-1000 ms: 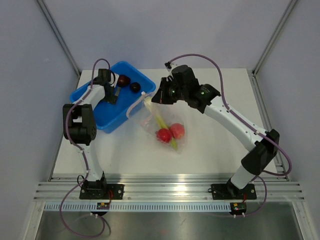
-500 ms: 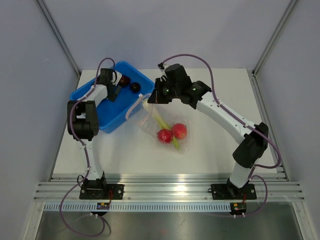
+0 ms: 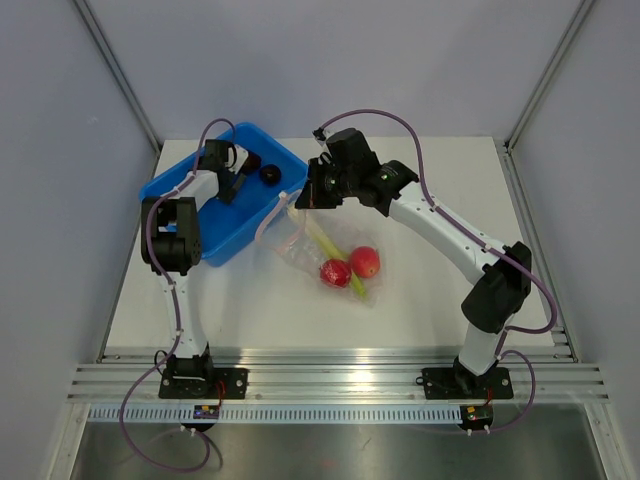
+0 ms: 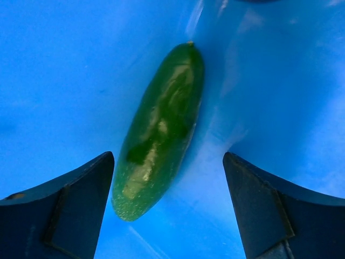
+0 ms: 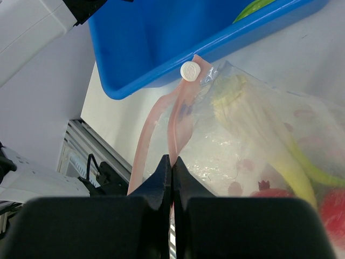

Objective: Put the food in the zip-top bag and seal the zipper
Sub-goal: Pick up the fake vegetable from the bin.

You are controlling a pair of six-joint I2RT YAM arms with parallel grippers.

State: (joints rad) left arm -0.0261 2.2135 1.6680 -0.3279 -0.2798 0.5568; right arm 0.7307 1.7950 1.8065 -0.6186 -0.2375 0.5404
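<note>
The clear zip-top bag (image 3: 318, 248) lies beside the blue bin and holds two red fruits (image 3: 336, 272) and a pale yellow-green stalk (image 3: 330, 245). My right gripper (image 3: 305, 196) is shut on the bag's pink-red zipper strip (image 5: 161, 116) at the mouth, close to the white slider (image 5: 190, 70). The stalk (image 5: 259, 116) shows through the plastic. My left gripper (image 3: 231, 183) reaches down into the bin, open, its jaws on either side of the lower end of the green cucumber (image 4: 161, 129) without touching it. Two dark maroon fruits (image 3: 270, 173) lie at the bin's far end.
The blue bin (image 3: 205, 235) stands at the table's back left, its near corner (image 5: 161, 59) against the bag's mouth. The table's metal rail runs along the front edge (image 3: 330, 375).
My right gripper has drawn the bag's mouth a little left toward the bin, and the red fruits have rolled right and down inside the bag. My left gripper has shifted slightly deeper into the bin.
</note>
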